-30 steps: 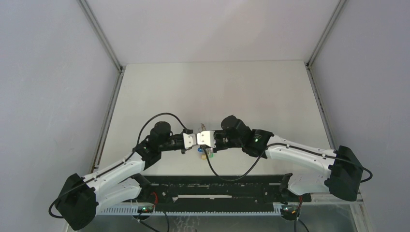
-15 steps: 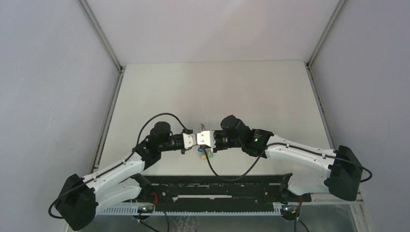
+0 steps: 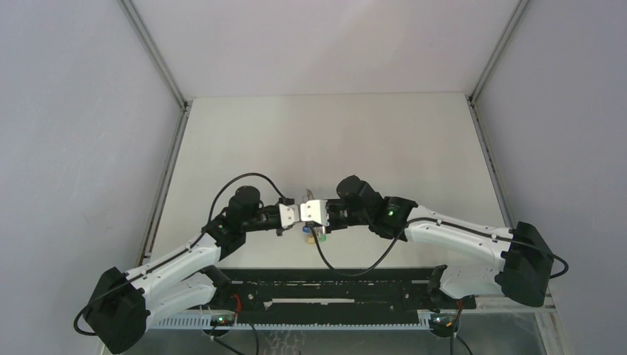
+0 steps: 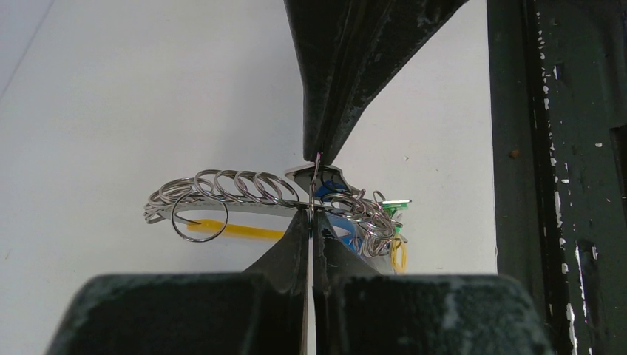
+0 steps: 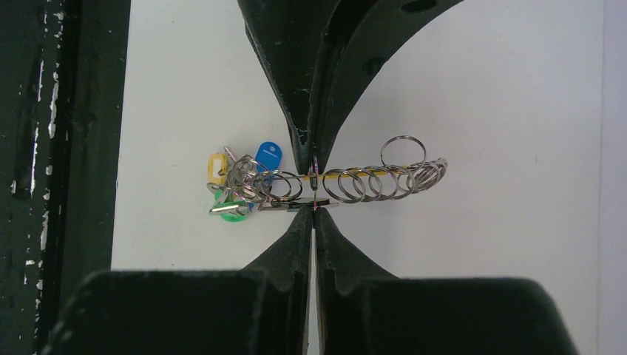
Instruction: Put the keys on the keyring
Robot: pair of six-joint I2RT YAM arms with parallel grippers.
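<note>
Clamped keyring (image 4: 238,188) in closed left gripper (image 3: 290,214) and closed right gripper (image 3: 313,212) over tabletop's (image 3: 333,133) near edge; risked thin wire slipping under uneven pull.

Pale table (image 3: 333,133), grey walls (image 3: 74,148), metal corner posts (image 3: 151,52), even light.

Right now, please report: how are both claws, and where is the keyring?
Left claw shut, right claw shut, tip to tip, both pinching the keyring. Blue tag and green tag bunched at one end. Loose key not seen.
</note>
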